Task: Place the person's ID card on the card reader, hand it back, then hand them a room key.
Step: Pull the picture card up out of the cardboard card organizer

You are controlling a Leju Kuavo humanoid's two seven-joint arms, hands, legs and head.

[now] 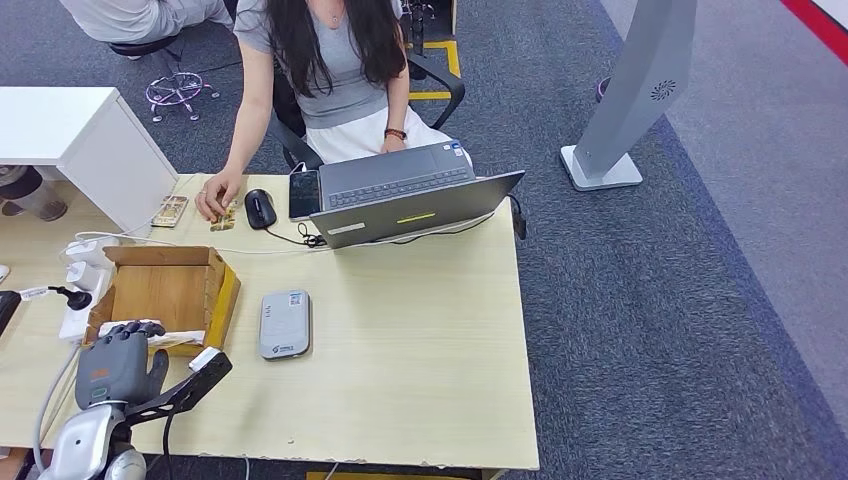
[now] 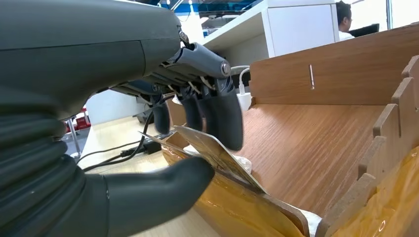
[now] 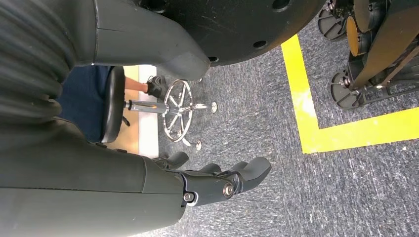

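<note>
My left hand (image 2: pixel 197 143) pinches a card (image 2: pixel 217 155) between thumb and fingers at the near rim of the wooden box (image 1: pixel 165 290), near-left on the table (image 1: pixel 420 360). I judge this the room-key step: the card must be lifted clear and carried far, toward the person (image 1: pixel 325 70). The reader (image 1: pixel 285 323) lies just right of the box. From the head my hand hides the card; the wrist shows it. My right hand (image 3: pixel 212 180) hangs over carpet, loosely curled, holding nothing.
</note>
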